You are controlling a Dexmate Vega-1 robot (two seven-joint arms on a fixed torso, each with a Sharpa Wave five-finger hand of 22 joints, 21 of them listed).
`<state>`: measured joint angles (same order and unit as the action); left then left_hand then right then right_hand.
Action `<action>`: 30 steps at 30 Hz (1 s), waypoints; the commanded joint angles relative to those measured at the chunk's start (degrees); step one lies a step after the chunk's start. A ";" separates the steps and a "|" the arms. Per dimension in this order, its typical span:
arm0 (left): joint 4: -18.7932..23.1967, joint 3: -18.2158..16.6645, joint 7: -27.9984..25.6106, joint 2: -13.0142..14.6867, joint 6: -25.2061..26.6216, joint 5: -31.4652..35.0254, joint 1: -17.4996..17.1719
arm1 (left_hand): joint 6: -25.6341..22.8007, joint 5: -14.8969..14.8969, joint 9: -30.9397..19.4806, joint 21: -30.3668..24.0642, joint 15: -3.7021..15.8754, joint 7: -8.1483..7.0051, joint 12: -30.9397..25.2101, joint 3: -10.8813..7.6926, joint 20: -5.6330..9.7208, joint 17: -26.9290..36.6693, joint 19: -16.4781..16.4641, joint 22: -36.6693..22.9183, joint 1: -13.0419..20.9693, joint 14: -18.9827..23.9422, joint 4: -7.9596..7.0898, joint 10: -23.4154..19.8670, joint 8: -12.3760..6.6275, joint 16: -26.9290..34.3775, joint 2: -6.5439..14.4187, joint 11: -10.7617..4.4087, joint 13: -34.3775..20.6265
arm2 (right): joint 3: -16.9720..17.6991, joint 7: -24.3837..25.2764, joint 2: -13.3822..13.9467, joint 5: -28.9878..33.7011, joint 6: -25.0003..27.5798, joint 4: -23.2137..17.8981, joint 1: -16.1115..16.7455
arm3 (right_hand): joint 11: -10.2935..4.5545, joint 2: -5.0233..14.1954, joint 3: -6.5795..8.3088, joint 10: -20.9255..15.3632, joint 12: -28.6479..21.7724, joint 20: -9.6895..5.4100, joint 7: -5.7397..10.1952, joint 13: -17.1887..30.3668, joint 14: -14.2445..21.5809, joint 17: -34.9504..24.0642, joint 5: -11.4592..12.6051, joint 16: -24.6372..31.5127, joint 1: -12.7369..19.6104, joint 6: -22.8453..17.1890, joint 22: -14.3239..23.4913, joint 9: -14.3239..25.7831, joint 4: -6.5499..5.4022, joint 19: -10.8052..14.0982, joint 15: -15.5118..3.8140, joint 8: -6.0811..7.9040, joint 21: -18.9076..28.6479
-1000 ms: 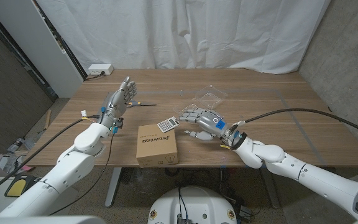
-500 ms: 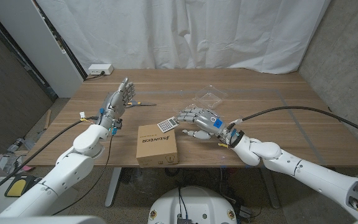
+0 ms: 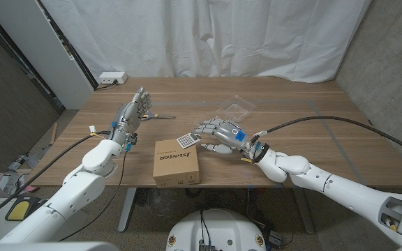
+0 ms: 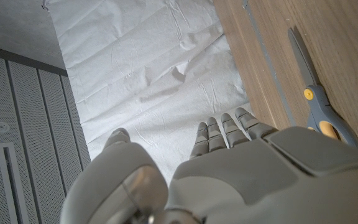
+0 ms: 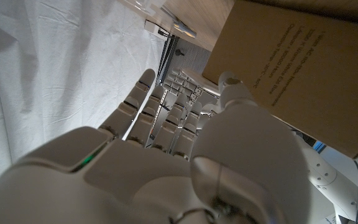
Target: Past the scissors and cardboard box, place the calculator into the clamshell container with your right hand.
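My right robot hand (image 3: pixel 218 134) is low over the wooden desk (image 3: pixel 313 132), fingers spread and reaching toward the small white calculator with dark keys (image 3: pixel 189 139). Its fingertips sit just beside or on the calculator's edge; I cannot tell from the head view whether they touch it, and I see no grasp closed around it. In the right wrist view the fingers (image 5: pixel 143 106) are apart, with my left robot hand showing between them.

The calculator lies on the far right corner of the brown cardboard box with printed lettering (image 3: pixel 176 162), which stands near the desk's front edge. The clear plastic clamshell container (image 3: pixel 233 107) sits farther back, beyond my right robot hand.

My left robot hand (image 3: pixel 132 111) is raised above the desk's left part, fingers extended and apart, holding nothing. Just beyond it lie the grey-handled scissors with yellow accents (image 3: pixel 160 116), blades on the desk; the left wrist view shows them (image 4: pixel 316 96) close to the fingers.

A white power strip (image 3: pixel 112 77) rests at the desk's far left corner.
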<state>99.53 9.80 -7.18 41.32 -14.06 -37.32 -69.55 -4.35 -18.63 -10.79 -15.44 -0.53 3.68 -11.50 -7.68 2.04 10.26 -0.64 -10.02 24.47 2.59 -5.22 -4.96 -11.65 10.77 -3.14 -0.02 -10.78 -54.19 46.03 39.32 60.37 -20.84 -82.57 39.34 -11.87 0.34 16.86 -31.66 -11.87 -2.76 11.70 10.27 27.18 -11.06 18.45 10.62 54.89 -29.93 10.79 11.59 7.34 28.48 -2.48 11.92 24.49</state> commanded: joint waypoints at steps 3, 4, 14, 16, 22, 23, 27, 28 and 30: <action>-0.51 -0.01 0.38 0.01 0.22 -0.26 0.17 | 0.16 -0.20 -0.21 0.44 -0.22 -0.17 -0.17 0.38 0.27 0.27 0.12 -0.06 0.45 -0.20 0.09 0.13 0.14 -0.06 0.05 0.23 -0.35 | -1.64 0.73 -1.44 -0.12 -0.16 1.66 -1.59 | -0.10 0.75 0.26 -0.30 -0.39 -7.67 0.05 0.29 0.63 -0.11 -0.28 0.59 0.08 -0.82 0.24 0.20 0.03 0.56 -8.21 0.54 0.20; -0.49 -0.03 0.39 0.05 0.24 -0.24 0.20 | 0.17 -0.20 -0.21 0.45 -0.22 -0.15 -0.18 0.38 0.26 0.27 0.11 -0.06 0.45 -0.22 0.09 0.11 0.14 -0.07 0.06 0.22 -0.35 | -1.71 0.84 -1.45 -0.19 -0.25 1.73 -1.65 | -0.10 0.78 0.27 -0.31 -0.39 -7.69 0.06 0.29 0.64 -0.11 -0.29 0.59 0.10 -0.86 0.24 0.20 0.04 0.55 -8.20 0.55 0.19; -0.82 0.07 0.82 0.30 0.73 -0.40 0.84 | 0.12 -0.18 -0.21 0.65 -0.22 -0.10 -0.17 0.49 0.25 0.27 0.04 -0.07 0.48 -0.18 0.07 0.13 0.13 -0.01 0.12 0.19 -0.35 | -2.11 1.82 -1.17 -0.61 -0.74 2.20 -1.60 | -0.16 1.09 0.32 -0.64 -0.50 -7.75 0.59 0.30 0.97 -0.07 -0.55 0.62 0.37 -2.76 0.25 0.24 0.07 0.84 -8.32 1.18 0.24; -0.98 0.18 0.91 0.28 0.79 -0.37 1.08 | 0.13 -0.18 -0.21 0.70 -0.21 -0.09 -0.17 0.52 0.26 0.27 0.05 -0.07 0.49 -0.20 0.07 0.13 0.13 -0.02 0.13 0.19 -0.35 | -2.14 2.01 -1.14 -0.69 -0.85 2.47 -1.66 | -0.16 1.16 0.32 -0.76 -0.53 -7.80 0.71 0.31 1.07 -0.07 -0.62 0.63 0.41 -3.18 0.26 0.25 0.07 1.00 -8.39 1.32 0.28; -1.27 0.54 1.23 0.34 1.08 -0.29 1.80 | 0.15 -0.17 -0.21 0.82 -0.19 -0.11 -0.17 0.58 0.25 0.27 0.00 -0.07 0.51 -0.24 0.07 0.15 0.14 -0.02 0.16 0.30 -0.35 | -2.36 2.86 -1.32 -0.92 -1.46 3.68 -2.05 | -0.17 1.46 0.33 -1.34 -0.71 -7.91 0.88 0.33 1.70 -0.07 -0.82 0.78 0.47 -4.10 0.29 0.28 -0.02 1.23 -8.74 1.57 0.34; -1.32 0.56 1.26 0.34 1.07 -0.27 1.88 | 0.15 -0.17 -0.21 0.84 -0.19 -0.14 -0.17 0.60 0.22 0.27 0.01 -0.07 0.51 -0.28 0.06 0.17 0.14 -0.03 0.17 0.19 -0.35 | -2.41 3.01 -1.38 -0.92 -1.51 3.88 -2.13 | -0.19 1.91 0.40 -1.63 -0.80 -7.98 0.92 0.34 1.81 -0.12 -0.90 0.81 0.41 -4.36 0.31 0.29 -0.20 1.28 -8.71 1.62 0.35; -1.37 0.61 1.19 0.34 1.19 -0.31 2.00 | 0.13 -0.16 -0.21 0.94 -0.18 -0.11 -0.18 0.66 0.26 0.27 -0.05 -0.08 0.52 -0.28 0.06 0.15 0.14 -0.02 0.19 0.18 -0.35 | -2.63 3.30 -1.81 -1.08 -1.56 4.61 -2.40 | -0.27 2.63 0.37 -2.16 -0.94 -7.95 0.89 0.35 2.33 -0.21 -1.21 0.95 0.05 -4.93 0.35 0.30 -0.64 1.48 -9.00 1.70 0.42; -1.37 0.63 1.16 0.33 1.23 -0.32 2.02 | 0.14 -0.16 -0.21 0.96 -0.14 -0.11 -0.16 0.67 0.26 0.27 -0.04 -0.08 0.52 -0.23 0.06 0.19 0.14 0.00 0.19 0.24 -0.35 | -2.71 3.36 -1.92 -1.13 -1.61 4.81 -2.48 | -0.28 2.84 0.38 -2.28 -0.96 -7.98 0.88 0.35 2.37 -0.22 -1.31 0.95 -0.01 -5.16 0.37 0.30 -0.74 1.51 -8.97 1.74 0.43; -1.36 0.65 1.12 0.36 1.29 -0.32 2.02 | 0.14 -0.15 -0.21 1.00 -0.17 -0.08 -0.17 0.70 0.26 0.27 -0.05 -0.08 0.53 -0.26 0.06 0.17 0.14 0.00 0.20 0.15 -0.35 | -2.85 3.42 -2.14 -1.27 -1.62 5.12 -2.57 | -0.26 2.91 0.37 -2.41 -0.99 -7.98 0.90 0.35 2.50 -0.22 -1.41 0.96 -0.04 -5.30 0.37 0.30 -0.77 1.62 -9.07 1.76 0.47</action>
<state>98.42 10.14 -6.23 41.58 -13.23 -37.63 -68.05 -4.35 -18.63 -10.79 -14.60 -0.71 3.68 -11.50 -7.23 2.04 10.26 -0.64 -10.01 24.46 2.42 -5.21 -4.96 -11.65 10.78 -3.15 -0.02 -10.78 -56.32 48.62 38.05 59.56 -22.08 -79.52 37.52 -12.16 2.61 17.18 -33.38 -12.53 -2.76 12.60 10.56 29.16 -11.08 17.28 11.07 54.72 -34.32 11.08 11.59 7.02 29.54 -2.78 13.47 24.49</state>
